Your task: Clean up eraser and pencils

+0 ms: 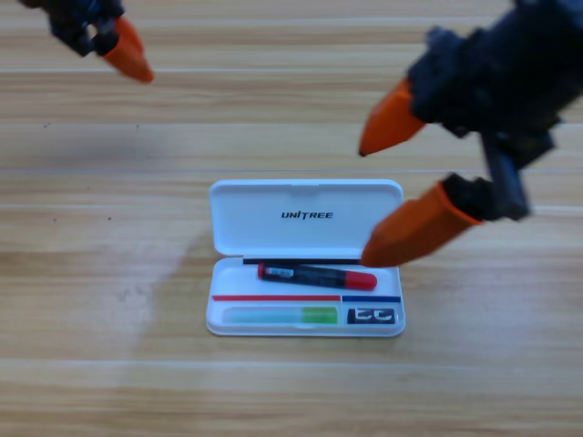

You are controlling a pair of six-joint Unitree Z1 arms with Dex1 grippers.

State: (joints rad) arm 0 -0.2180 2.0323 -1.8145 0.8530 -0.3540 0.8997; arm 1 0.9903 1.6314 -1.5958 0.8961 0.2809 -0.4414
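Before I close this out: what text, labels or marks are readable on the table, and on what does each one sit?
"UNITREE": black print on the inside of the case lid.
Black pencil: small print near its left end, too small to read.
Eraser: a white-grey mark on black, not legible as letters.
Green pencil: no text visible.

A white plastic hinged case (305, 228) lies open near the middle of the pale wooden plank table (109, 273), its lid propped up at an angle on the far side (the word UNITREE is printed on the lid's inner face), its shallow tray nearer.
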